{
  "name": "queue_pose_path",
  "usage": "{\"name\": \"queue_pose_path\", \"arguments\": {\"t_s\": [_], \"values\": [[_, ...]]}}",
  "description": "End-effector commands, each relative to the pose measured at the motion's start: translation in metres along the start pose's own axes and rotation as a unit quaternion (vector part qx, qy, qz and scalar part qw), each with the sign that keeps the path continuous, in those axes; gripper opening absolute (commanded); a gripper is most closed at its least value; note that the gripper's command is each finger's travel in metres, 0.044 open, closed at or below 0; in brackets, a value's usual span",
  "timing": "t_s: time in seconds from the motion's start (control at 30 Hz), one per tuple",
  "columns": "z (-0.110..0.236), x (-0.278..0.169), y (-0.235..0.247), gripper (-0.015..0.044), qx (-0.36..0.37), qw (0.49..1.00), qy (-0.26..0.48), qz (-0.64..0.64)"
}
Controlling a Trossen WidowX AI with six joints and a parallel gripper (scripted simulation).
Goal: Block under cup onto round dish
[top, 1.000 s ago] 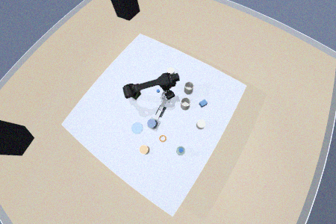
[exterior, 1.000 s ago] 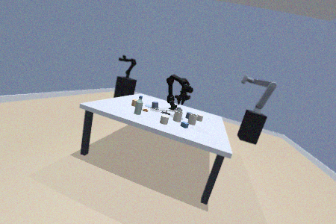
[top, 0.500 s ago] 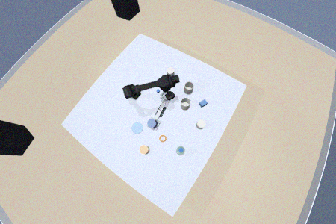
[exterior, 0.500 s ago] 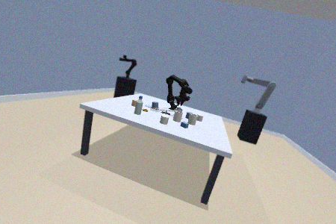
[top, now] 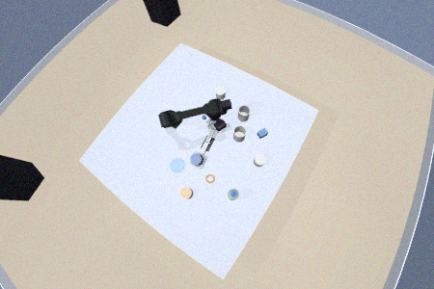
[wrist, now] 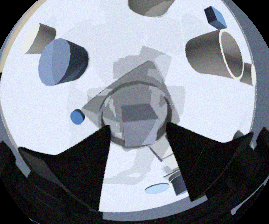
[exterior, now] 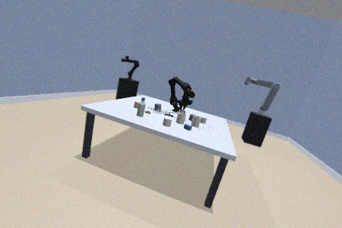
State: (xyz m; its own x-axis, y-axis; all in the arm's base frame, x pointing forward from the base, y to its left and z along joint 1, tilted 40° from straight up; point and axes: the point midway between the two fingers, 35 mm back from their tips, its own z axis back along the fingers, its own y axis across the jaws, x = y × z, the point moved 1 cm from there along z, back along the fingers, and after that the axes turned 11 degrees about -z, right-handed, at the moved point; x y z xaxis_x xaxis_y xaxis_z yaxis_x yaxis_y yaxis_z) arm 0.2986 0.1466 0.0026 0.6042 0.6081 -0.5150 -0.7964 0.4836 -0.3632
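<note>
The claw (top: 219,126) hangs point-down over one end of the beam (top: 207,143), its fingers partly spread and pinching nothing. From the top, the wrist covers whatever stands at that end. The wrist view fills the gap: the balance's round grey pan sits straight below, between the two dark fingers. It has a darker square at its middle, and whether that is the block cannot be told. At the beam's other end the top view shows a blue-grey cylinder (top: 196,159). Just past it, off the beam, the pale dish (top: 176,165) lies flat on the counter (top: 130,144). The wrist view catches only a pale sliver low in its field there. Beside the beam, on the side away from the arm's base, stand an open pot (top: 239,133) and a second pot (top: 244,113), with a blue cube (top: 262,133) beyond them. A small blue ball (top: 203,117) lies near the claw's end of the beam. The wrist view shows a blue drum (wrist: 61,63) past that ball, which the arm hides from the top. The exterior view shows a bottle (exterior: 141,107) standing upright, well apart from the beam.
</note>
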Motion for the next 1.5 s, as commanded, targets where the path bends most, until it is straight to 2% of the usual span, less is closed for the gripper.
{"name": "queue_pose_path", "arguments": {"t_s": [0.0, 0.23, 0.37, 0.6, 0.73, 1.3, 1.47], "values": [[-0.007, 0.0, 0.0, 0.026, -0.003, 1.0, 0.0, 0.002], [-0.015, -0.001, 0.0, 0.026, -0.003, 1.0, 0.0, 0.002], [-0.015, -0.001, 0.0, 0.0155, -0.003, 1.0, 0.0, 0.002], [-0.015, -0.001, 0.0, 0.0108, -0.003, 1.0, 0.0, 0.002], [-0.008, 0.0, 0.0, 0.0003, -0.004, 1.0, -0.001, 0.005], [0.073, 0.0, 0.002, 0.0, -0.012, 0.999, -0.014, 0.036], [0.079, -0.002, 0.002, 0.0, -0.013, 0.999, -0.015, 0.039]]}}
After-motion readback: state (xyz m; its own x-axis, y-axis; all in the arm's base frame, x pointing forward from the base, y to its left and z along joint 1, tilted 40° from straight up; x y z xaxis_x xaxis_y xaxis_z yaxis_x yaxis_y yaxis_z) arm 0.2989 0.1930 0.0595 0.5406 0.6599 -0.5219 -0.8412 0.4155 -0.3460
